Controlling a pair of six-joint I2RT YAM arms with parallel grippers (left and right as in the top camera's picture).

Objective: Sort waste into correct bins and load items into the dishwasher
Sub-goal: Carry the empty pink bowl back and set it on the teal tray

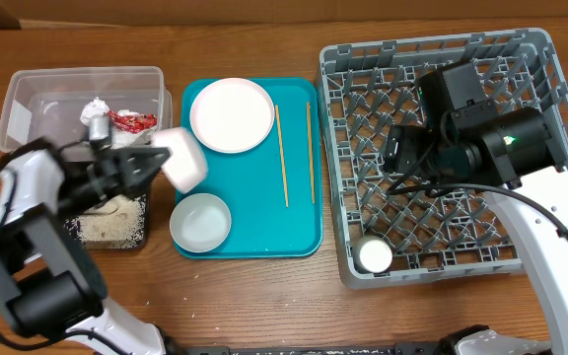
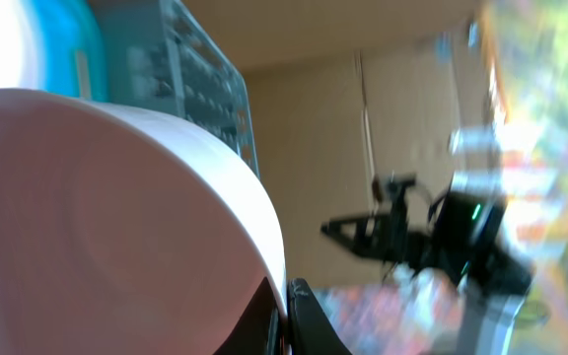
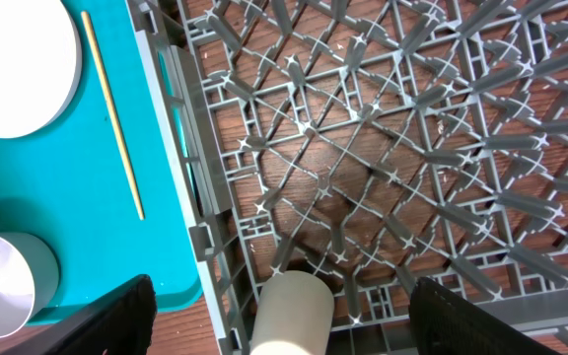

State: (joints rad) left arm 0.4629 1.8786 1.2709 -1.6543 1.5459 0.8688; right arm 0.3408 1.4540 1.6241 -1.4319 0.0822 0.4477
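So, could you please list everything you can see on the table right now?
tub: one, clear, far left
napkin: one, white with red wrapper, in the tub
black tray: one, beside the tub
rice scraps: white, in the black tray
teal tray: one, centre
plate: one, white, on the teal tray
bowl: one, white, on the teal tray
chopsticks: two, wooden, on the teal tray
rack: one, grey, right
cup: one, white, in the rack
small dish: one, pink, held
left fingers: shut on the small dish
right fingers: open, above the rack
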